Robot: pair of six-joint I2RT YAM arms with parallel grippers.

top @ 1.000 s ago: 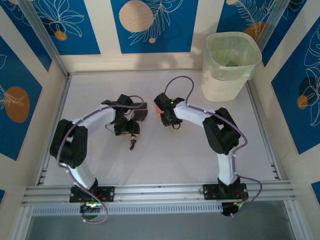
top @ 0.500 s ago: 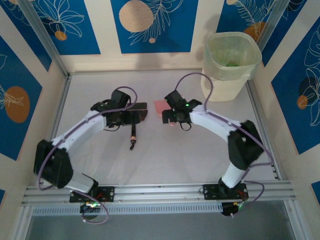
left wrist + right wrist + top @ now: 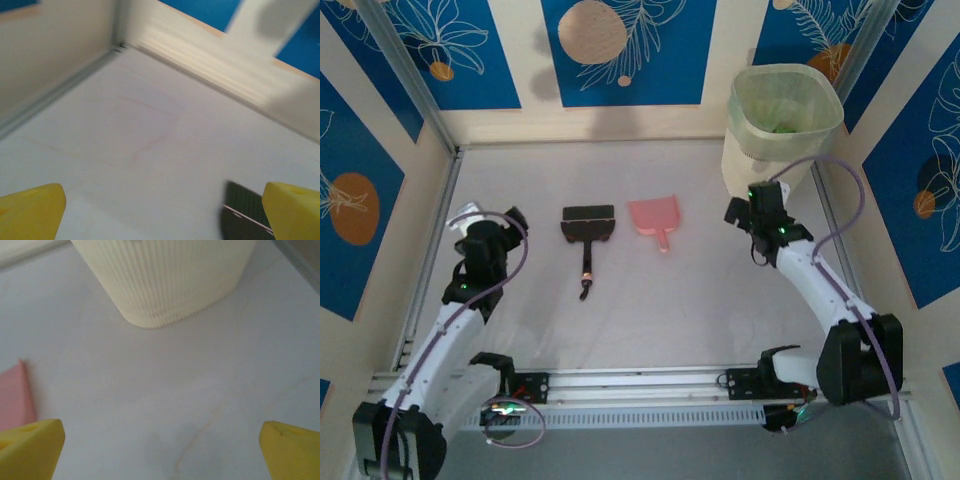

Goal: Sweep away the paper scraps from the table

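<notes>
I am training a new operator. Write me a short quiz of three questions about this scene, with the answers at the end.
1. True or false: in the top view, the black brush lies left of the pink dustpan, and both lie flat on the table.
2. Where does the cream bin stand? A) far right corner B) far left corner C) near edge, in the middle
3. Fill in: the left gripper and the right gripper are both ____.
Key: 1 true; 2 A; 3 open, holding nothing.
</notes>
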